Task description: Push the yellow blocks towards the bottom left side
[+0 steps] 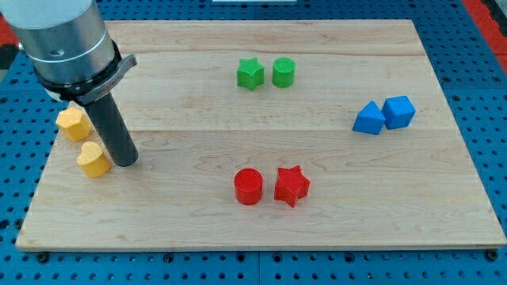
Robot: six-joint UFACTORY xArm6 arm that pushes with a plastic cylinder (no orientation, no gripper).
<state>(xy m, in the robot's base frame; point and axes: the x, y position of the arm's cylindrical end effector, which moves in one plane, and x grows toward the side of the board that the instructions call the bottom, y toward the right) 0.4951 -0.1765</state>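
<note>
At the view's left edge, your tip (125, 161), a bare rod gripping nothing, sits just right of the lower yellow block (94, 160); the upper yellow block (73, 123) hugs the board (261, 229) edge, so pushing left could knock either off.

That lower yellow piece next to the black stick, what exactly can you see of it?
The lower yellow block is a small, chunky piece with a heart-like outline, matte like plastic, its top face a lighter yellow than its sides. It lies flat on the wooden board near the view's left edge. My tip stands right beside it on the view's right, touching or nearly touching; I cannot tell which. The other yellow block sits apart, just above it in the view.
</note>
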